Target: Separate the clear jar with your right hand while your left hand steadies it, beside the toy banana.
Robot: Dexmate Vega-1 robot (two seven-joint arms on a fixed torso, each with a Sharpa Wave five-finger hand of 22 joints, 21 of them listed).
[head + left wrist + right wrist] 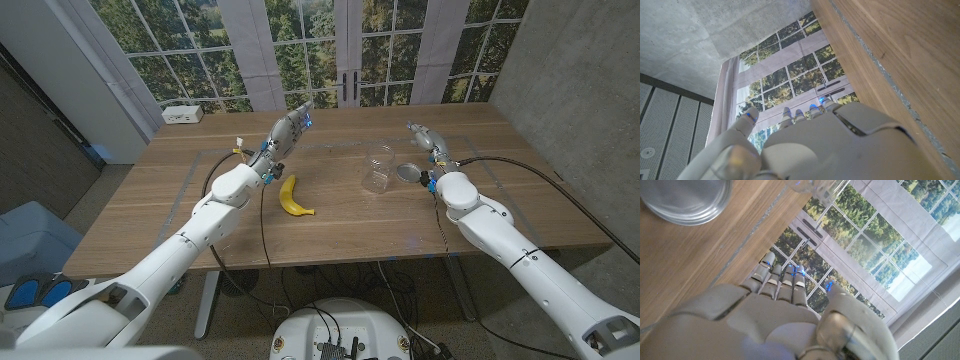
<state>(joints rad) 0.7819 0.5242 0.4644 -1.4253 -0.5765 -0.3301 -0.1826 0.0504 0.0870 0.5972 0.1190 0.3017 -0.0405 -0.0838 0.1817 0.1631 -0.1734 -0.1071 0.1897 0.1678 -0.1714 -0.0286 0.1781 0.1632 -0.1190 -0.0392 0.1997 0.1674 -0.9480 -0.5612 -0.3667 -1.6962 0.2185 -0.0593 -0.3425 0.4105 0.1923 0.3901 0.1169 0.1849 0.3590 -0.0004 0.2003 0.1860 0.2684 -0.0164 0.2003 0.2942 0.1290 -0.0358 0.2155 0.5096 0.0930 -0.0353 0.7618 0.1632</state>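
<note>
Judging job done: jar (pixel 379 168) stands open right of banana (pixel 292 197), lid (pixel 408 172) just beside. My left hand (pixel 288 130) and right hand (pixel 424 139) lifted clear, fingers spread, empty.

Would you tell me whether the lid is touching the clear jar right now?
Apart. In the head view the lid lies on the table beside the clear jar, with a strip of bare wood between them.
</note>
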